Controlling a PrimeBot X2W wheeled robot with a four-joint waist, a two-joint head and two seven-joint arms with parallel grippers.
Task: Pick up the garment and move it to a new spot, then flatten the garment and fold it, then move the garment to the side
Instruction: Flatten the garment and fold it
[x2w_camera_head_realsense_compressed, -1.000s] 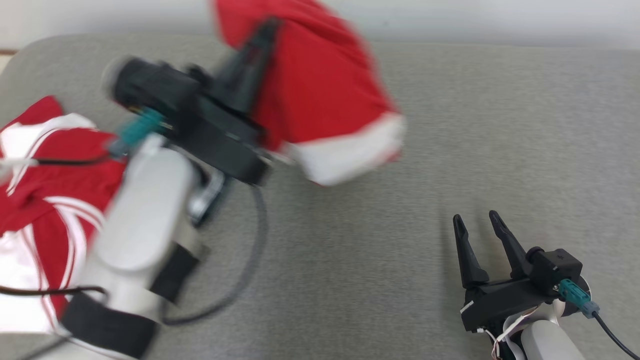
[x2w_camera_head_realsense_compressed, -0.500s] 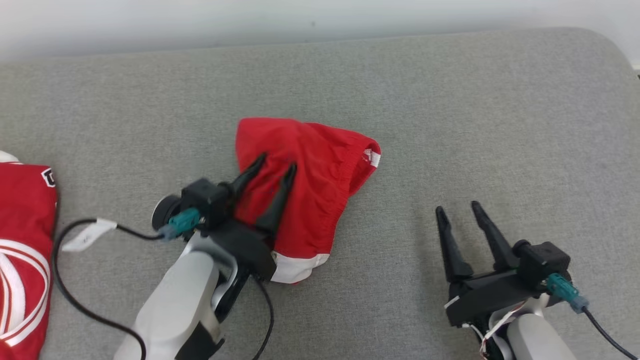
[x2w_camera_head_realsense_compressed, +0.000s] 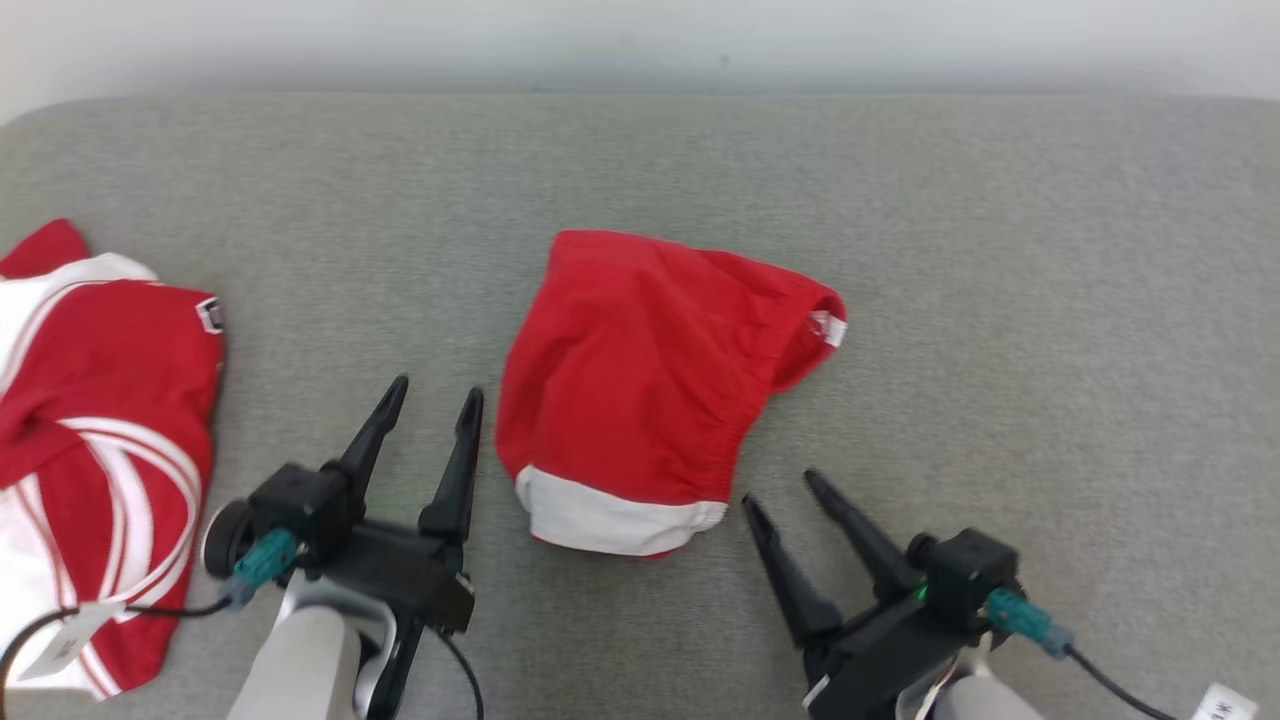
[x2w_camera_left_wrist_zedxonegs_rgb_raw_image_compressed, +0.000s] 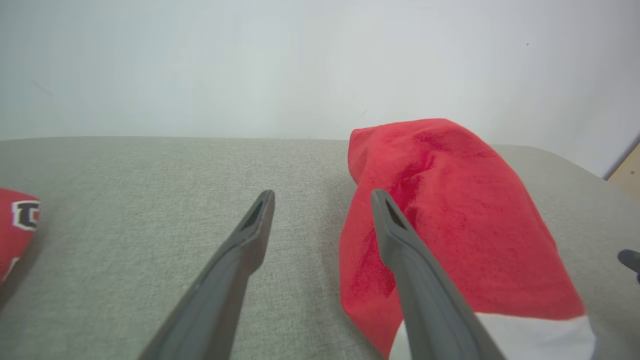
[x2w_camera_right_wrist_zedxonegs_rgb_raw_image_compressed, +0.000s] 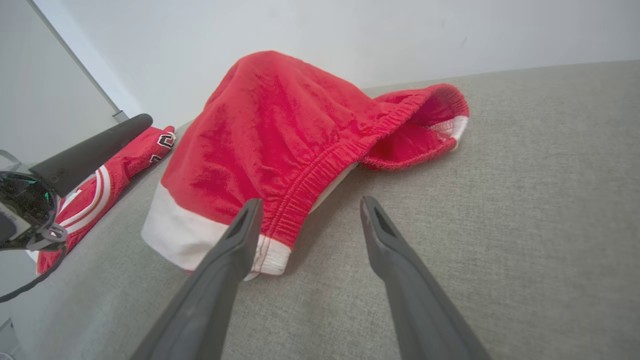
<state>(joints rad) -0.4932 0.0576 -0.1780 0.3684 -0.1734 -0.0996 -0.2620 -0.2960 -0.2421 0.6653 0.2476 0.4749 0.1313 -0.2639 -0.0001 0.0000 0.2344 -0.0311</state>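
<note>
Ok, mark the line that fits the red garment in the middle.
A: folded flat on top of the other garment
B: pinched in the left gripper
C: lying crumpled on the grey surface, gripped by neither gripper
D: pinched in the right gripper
C: the red garment lies crumpled on the grey surface, while the left gripper and the right gripper both stand open beside it, holding nothing.

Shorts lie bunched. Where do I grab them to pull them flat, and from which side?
Probably the waistband along the right edge of the shorts, coming in low from the right with the right gripper, which is open and nearest. That elastic ridge is thick and stands off the grey surface, so a finger could slip under it.
</note>
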